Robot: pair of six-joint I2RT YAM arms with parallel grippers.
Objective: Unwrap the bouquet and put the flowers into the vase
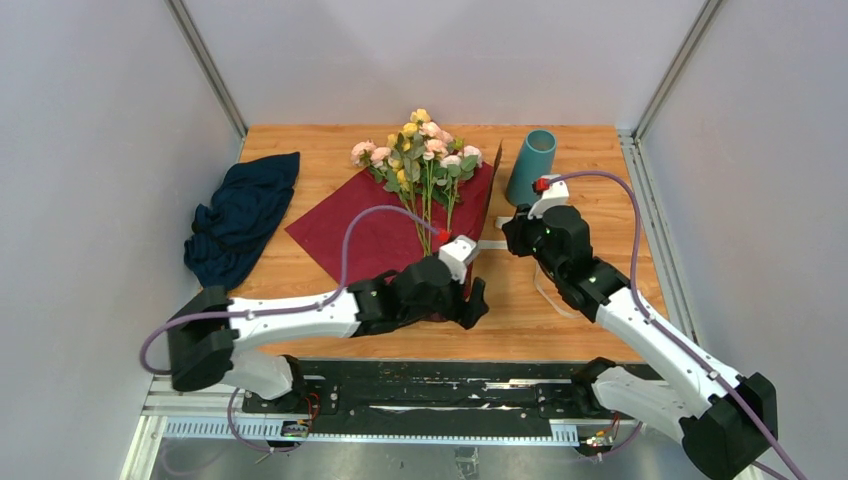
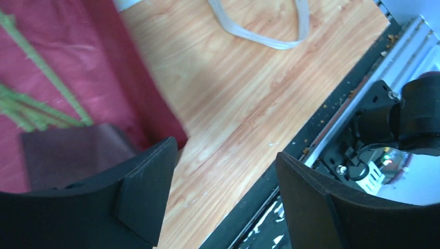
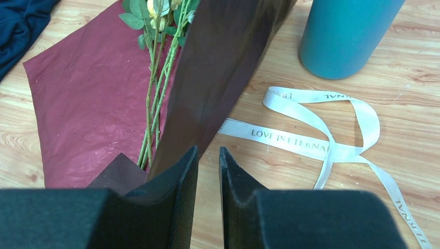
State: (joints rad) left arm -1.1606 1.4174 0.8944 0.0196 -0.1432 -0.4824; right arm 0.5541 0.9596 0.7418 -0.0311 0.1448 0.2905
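Lying beyond left end effector (image 2: pixel 224 167) (flowers (image 1: pixel 424 160))

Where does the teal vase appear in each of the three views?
Top external: the teal vase stands upright, upper right of centre.
Left wrist: not in it.
Right wrist: the vase fills the top right corner, its top cut off.
Shared landmark: the maroon wrapping paper, seen in all three.

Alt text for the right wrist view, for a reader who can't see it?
Opened maroon wrapping paper lies on the wooden table with green flower stems across it and one flap standing up. An untied beige ribbon lies beside it, a teal vase stands behind, and the right gripper hangs over them, jaws barely apart and empty.
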